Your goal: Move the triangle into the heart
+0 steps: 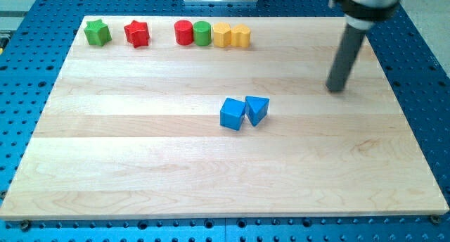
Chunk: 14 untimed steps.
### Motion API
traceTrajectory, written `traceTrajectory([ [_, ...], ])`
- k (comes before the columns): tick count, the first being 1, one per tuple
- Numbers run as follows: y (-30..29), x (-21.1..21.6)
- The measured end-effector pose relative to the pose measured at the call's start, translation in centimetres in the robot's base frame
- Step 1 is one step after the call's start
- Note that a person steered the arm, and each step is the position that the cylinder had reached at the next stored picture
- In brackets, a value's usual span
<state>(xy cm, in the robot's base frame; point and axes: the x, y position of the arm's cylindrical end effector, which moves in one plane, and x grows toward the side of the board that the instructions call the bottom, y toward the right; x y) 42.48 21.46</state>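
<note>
Eight blocks (232, 114): two stars, perhaps two cylinders.

single high front view, angled down, whole board (211, 164) framed

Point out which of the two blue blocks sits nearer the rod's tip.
The blue triangle. It lies on the view's right of the blue cube, touching it, so it faces my tip, which stands farther to the view's right.
</note>
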Motion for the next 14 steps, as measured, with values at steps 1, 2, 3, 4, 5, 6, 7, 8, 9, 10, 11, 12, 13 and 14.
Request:
traceTrajectory([
  [1, 1.2, 8.0],
  [2, -4.7, 11.2],
  [3, -9.7, 9.2],
  [4, -14.3, 5.1],
  [5, -17.6, 4.3],
  [6, -18.3, 6.2],
  [7, -18.5, 1.9],
  [8, -18.6, -3.7],
  [9, -17.3, -3.3],
  [10, -17.3, -3.3],
  [11, -17.5, -5.5],
  [12, -20.8, -4.5],
  [13, -24.1, -7.8],
  [14, -23.6, -9.6],
])
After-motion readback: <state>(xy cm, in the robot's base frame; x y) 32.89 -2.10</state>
